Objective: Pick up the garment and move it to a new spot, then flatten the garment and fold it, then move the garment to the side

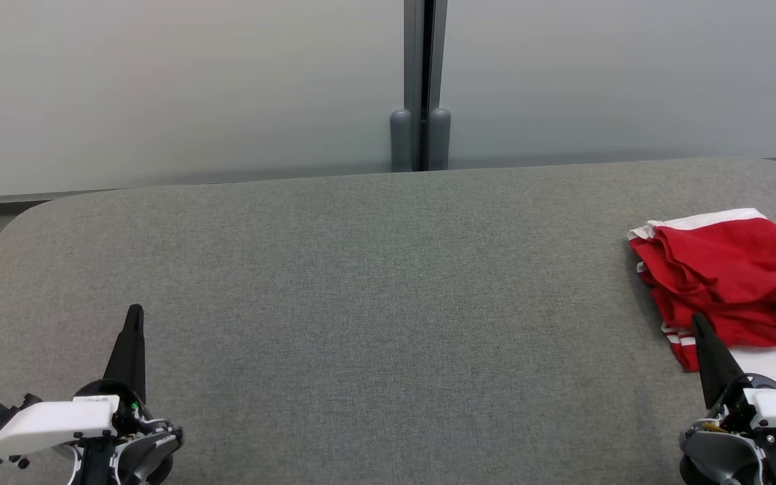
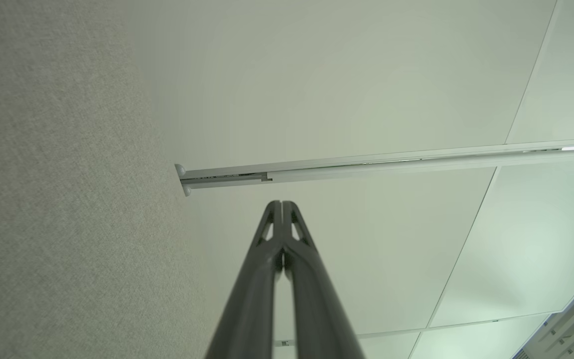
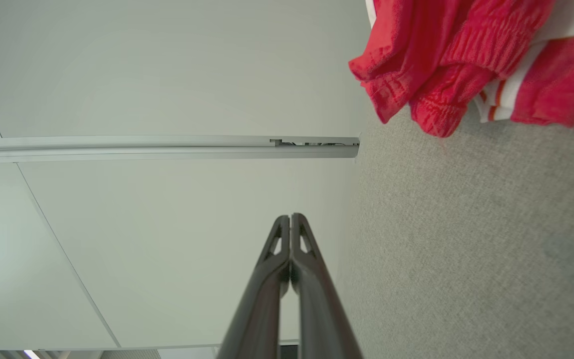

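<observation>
Worktop (image 1: pixel 374 283): a broad pad of grey woven cloth with rounded far corners, and it ran right across the head view.
Wall panels (image 1: pixel 159 87): pale and frosted behind the worktop, split by a dark upright post (image 1: pixel 422 74) with two rounded grey caps at its foot.
Garment (image 1: pixel 731 276): there it was, far out on the robot's right side of the worktop and cut off by the picture's edge. Bright red cloth with broad white bands and thin red-and-white stripes at one hem. It lay crumpled in loose overlapping folds, with a gathered ribbed band showing in the right wrist view.
Right claw (image 1: pixel 698 322): fingers pressed tight together, nothing between them. The tip stood against the garment's near left edge in the head view, while the wrist view had the cloth off to one side, clear of the fingers.
Left claw (image 1: pixel 135 316): closed up as well, carrying nothing, low on the left and well apart from the garment.
Writing: a small white label (image 1: pixel 95 400) sat on the left claw's housing, too small to read.
</observation>
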`<state>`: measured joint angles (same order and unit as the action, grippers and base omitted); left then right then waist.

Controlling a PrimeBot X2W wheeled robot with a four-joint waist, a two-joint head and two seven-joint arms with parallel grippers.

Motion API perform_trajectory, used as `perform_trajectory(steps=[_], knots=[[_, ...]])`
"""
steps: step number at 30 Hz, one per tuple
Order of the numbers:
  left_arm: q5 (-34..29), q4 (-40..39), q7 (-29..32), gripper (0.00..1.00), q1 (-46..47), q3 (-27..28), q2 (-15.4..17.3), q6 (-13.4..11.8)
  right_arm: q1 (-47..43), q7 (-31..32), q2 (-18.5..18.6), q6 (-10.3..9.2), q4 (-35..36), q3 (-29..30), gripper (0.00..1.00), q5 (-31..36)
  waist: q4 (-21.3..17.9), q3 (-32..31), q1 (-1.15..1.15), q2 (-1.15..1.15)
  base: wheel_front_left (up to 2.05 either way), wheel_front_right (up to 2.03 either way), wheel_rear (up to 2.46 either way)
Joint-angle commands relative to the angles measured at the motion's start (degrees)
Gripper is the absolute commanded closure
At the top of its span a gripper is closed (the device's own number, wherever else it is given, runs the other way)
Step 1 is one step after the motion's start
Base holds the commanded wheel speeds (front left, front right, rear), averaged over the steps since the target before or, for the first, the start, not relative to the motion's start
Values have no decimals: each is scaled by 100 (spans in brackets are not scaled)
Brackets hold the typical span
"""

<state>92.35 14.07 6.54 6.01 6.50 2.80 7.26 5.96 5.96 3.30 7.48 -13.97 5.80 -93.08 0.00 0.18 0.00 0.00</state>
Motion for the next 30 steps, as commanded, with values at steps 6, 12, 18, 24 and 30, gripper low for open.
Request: perform_trajectory(steps=[6,12,18,24,30], knots=[[11,9,21,100,60,22,14,48,49,24,6,2,-13,27,100,25,0,0,0,0,0,0,0],[9,8,20,100,60,23,14,48,50,28,2,2,-13,33,100,33,0,0,0,0,0,0,0],[9,8,20,100,59,21,14,48,51,34,-2,2,-13,36,100,28,0,0,0,0,0,0,0],[9,8,20,100,59,21,14,48,51,40,-5,2,-14,40,100,29,0,0,0,0,0,0,0],[9,8,19,100,59,22,14,48,52,46,-9,2,-14,43,100,35,0,0,0,0,0,0,0]])
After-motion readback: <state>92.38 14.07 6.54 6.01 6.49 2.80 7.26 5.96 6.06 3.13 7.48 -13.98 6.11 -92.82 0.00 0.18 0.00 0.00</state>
